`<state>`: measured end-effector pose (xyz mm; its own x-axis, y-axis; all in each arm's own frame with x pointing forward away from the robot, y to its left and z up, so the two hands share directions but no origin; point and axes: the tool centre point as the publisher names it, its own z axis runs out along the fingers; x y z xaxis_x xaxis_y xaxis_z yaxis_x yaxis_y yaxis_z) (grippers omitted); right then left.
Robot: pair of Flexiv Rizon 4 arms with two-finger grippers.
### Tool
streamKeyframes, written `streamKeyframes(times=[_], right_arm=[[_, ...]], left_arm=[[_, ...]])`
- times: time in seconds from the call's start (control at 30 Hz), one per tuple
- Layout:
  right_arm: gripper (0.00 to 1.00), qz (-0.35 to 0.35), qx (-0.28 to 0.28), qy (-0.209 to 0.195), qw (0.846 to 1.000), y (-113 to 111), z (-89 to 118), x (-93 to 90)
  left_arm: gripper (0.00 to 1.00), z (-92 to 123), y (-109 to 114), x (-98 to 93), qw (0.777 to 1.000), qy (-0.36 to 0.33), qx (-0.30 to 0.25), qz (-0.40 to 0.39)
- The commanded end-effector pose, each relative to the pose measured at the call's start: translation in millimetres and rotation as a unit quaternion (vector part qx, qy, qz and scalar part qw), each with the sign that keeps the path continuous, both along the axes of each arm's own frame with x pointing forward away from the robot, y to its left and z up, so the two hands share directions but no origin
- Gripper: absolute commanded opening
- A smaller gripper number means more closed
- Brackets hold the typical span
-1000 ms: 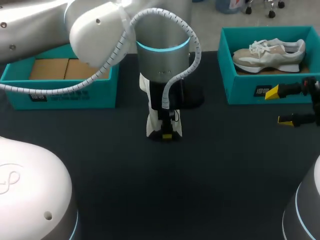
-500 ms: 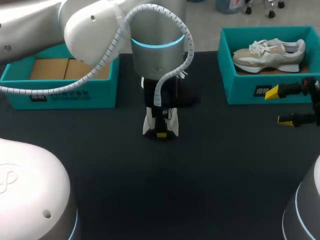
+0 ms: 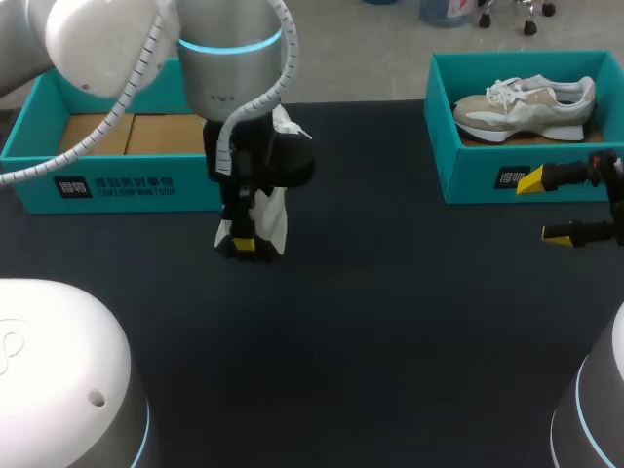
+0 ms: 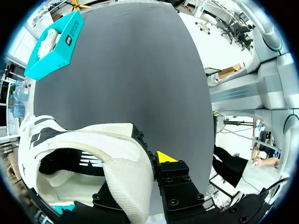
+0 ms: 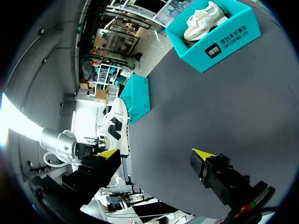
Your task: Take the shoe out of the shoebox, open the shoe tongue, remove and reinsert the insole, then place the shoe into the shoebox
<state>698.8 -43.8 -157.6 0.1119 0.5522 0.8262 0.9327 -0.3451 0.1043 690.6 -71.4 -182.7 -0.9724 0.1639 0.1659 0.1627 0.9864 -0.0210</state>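
Dark worktop (image 3: 390,341), carrying two teal shoeboxes. Item one: white shoe with black side markings (image 3: 278,210), out of its box and held by the left hand (image 3: 244,244) towards the far edge, left of the middle, just beside the right end of the left shoebox (image 3: 117,185). Whether it touches the worktop cannot be told. In the left wrist view the shoe (image 4: 93,154) has its heel wall pinched between the two fingers, one inside the opening and the yellow-tipped one (image 4: 164,157) outside. Item two: the left shoebox, at the far left corner, with a brown cardboard lining showing inside. Item three: the right shoebox (image 3: 468,175), at the far right corner, holding a beige and white sneaker (image 3: 526,102) that stands on its sole. Item four: the right hand (image 3: 543,207), fingers spread and gripping nothing, near the right edge just in front of the right shoebox.
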Motion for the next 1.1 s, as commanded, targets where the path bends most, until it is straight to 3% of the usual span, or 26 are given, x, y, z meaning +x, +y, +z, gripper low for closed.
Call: streamKeyframes(times=[0.03, 0.47, 0.8, 1.1], right_arm=[[1.00, -0.001, -0.001, 0.001, 1.000, 1, -1, -0.6], [1.00, -0.001, -0.001, 0.001, 1.000, 1, -1, -0.6], [1.00, -0.001, -0.001, 0.001, 1.000, 1, -1, -0.6], [1.00, -0.001, -0.001, 0.001, 1.000, 1, -1, -0.6]], left_arm=[[0.00, 1, 50, 20.7, 0.999, 0.022, -0.042, -0.021], [0.00, -2, 122, 48.9, 0.997, 0.014, -0.037, -0.063], [0.00, 0, 190, 67.6, 1.000, 0.023, -0.008, 0.002], [0.00, 1, 238, 89.0, 0.999, 0.020, -0.027, 0.039]])
